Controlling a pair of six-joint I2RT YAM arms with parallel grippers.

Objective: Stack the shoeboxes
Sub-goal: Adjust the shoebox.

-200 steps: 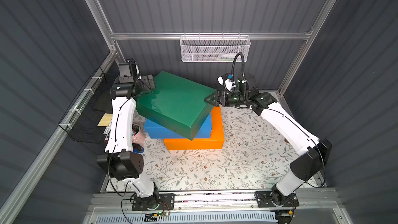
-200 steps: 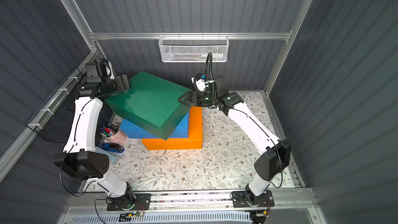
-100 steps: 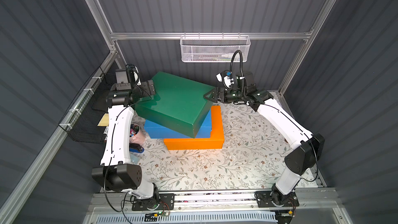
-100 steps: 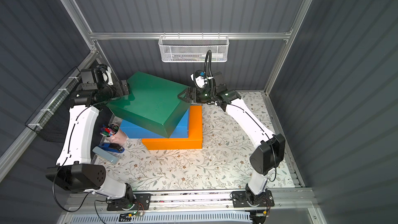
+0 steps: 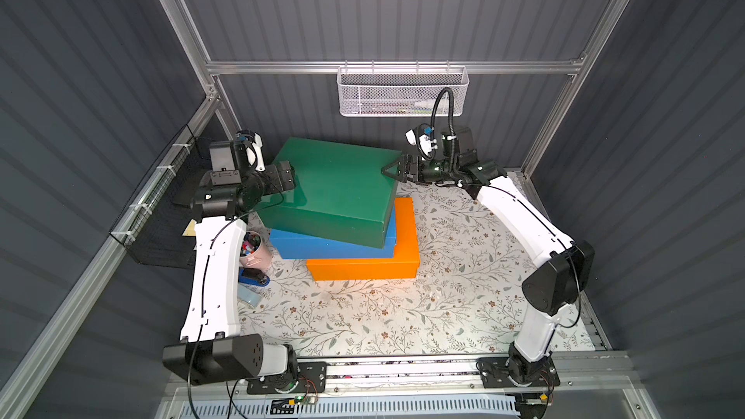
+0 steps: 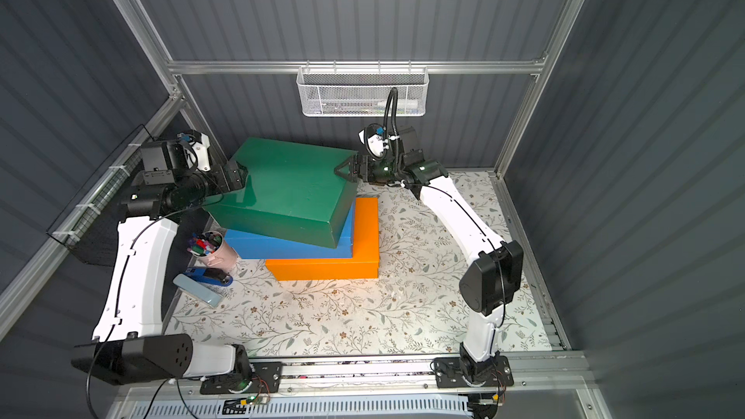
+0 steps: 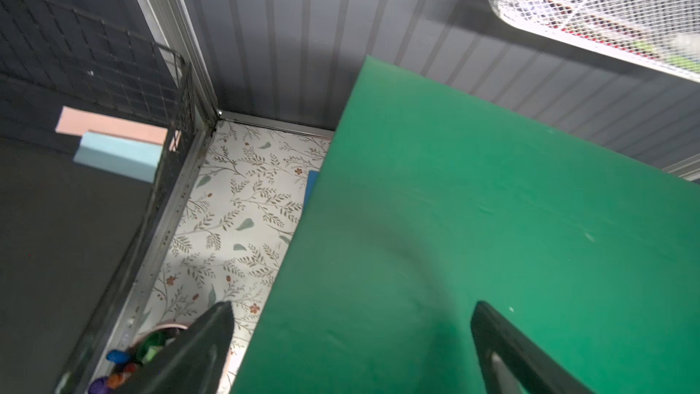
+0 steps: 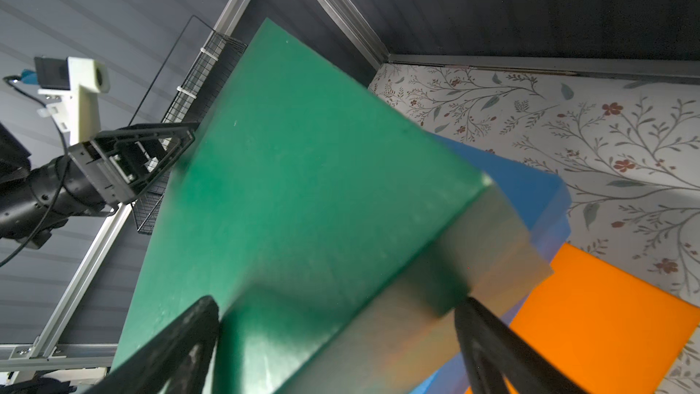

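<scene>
Left gripper (image 5: 287, 177): spread to full width, nothing pinched, set against the left end of the green shoebox (image 5: 334, 187). Right gripper (image 5: 388, 171): likewise fully spread, nothing pinched, nosed up to the opposite far corner. Pressing in or merely touching: cannot tell.

Green shoebox: topmost, skewed over the blue shoebox (image 5: 322, 245). Resting on it or held just clear: cannot tell. Blue on the orange shoebox (image 5: 375, 268), offset, leaving an orange L bare at right and front. All three toward the back of the floral table (image 5: 363, 316).

Handling, as judged: hollow cardboard, probably light, fairly stiff. Glossy skin, likely slippery. Walls apt to dent under a point load. Far too wide for one jaw span, so best squeezed between both arms at opposite ends. Better low on the walls than on the lid rim, likely to lift off.

Views: whole stack order and skew only in both top views, plus pen cup (image 6: 219, 255) close by the left arm. Left wrist view alone: one finger (image 7: 197, 350) off the box over the table, the other (image 7: 507, 350) over the lid. Right wrist view alone: box corner lodged between its fingers (image 8: 178, 346), with the left gripper butted on the far edge.
</scene>
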